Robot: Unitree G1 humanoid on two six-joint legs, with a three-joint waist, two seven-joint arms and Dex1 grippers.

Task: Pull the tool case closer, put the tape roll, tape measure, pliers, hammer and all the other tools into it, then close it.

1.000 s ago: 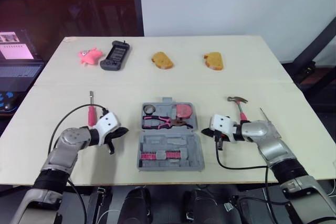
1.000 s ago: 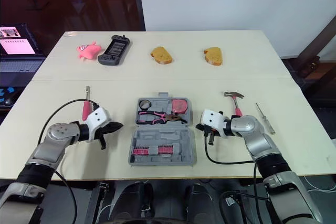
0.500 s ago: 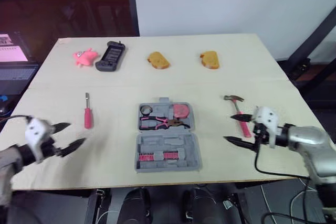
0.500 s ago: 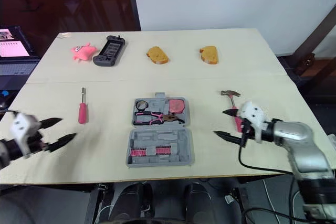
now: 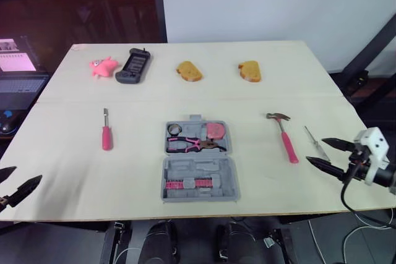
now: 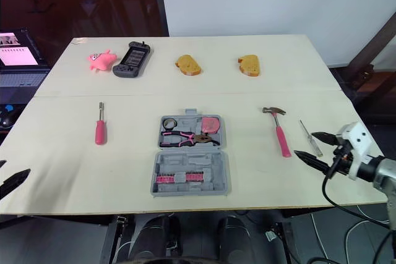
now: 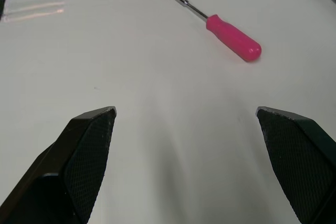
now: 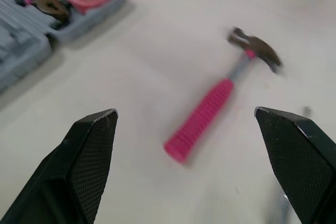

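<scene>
On the tabletop [image 5: 260,97], head view: the open tool case [image 5: 200,162] is sitting centre-near, already holding pliers [image 5: 192,145], tape roll [image 5: 176,130] and tape measure [image 5: 216,130]; hammer [image 5: 283,135] and thin screwdriver [image 5: 312,138] are lying out to its right, a pink nut driver [image 5: 106,133] left. Left wrist view: the left gripper [image 7: 186,111] is gaping wide, empty, facing the nut driver. Right wrist view: the right gripper [image 8: 186,111] is gaping, empty, facing the hammer.

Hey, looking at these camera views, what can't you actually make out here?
- Left end effector: the eye views' left edge cuts off everything behind its open fingertips.
- Slim screwdriver: too small in the eye views to tell its tip type.
- Tool case: the pink pieces in its near half are too small to identify.
</scene>
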